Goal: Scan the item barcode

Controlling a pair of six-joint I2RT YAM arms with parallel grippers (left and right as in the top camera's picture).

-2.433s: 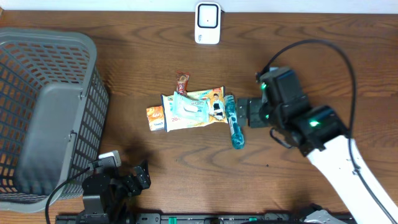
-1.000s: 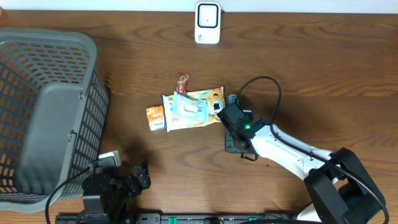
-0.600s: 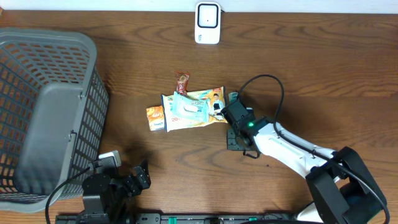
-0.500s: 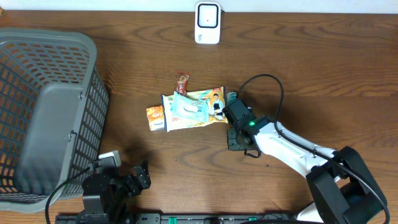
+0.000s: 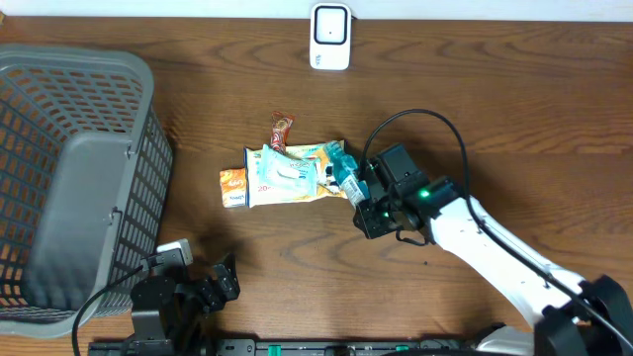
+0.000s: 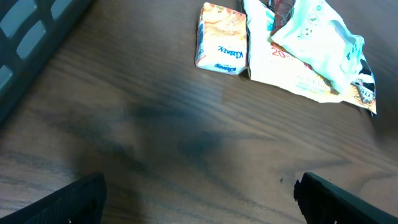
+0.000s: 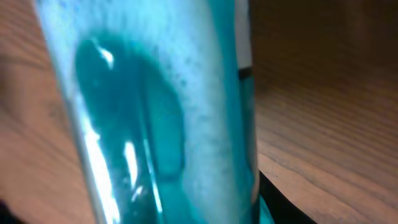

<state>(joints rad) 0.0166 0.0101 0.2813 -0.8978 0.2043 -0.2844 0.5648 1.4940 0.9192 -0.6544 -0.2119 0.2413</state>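
Note:
A teal translucent bottle (image 7: 161,124) fills the right wrist view, lying between the jaws of my right gripper (image 7: 186,208), which is shut on it. From overhead only the bottle's upper end (image 5: 343,175) shows, sticking out of the right gripper (image 5: 360,195) against the right edge of the pile of packets (image 5: 287,173). The white scanner (image 5: 329,37) stands at the table's far edge. My left gripper (image 6: 199,202) hangs open over bare wood near the front left, with nothing between its fingers (image 6: 74,199).
A grey mesh basket (image 5: 74,178) takes up the left side. The pile holds an orange tissue pack (image 5: 232,188), a white wipes pack (image 6: 314,40) and a small red wrapper (image 5: 282,126). The right arm's cable (image 5: 425,124) loops above the arm.
The right gripper has closed on the teal bottle and swung it up off the table. The pile of packets has slid a little to the left. The left arm has not moved.

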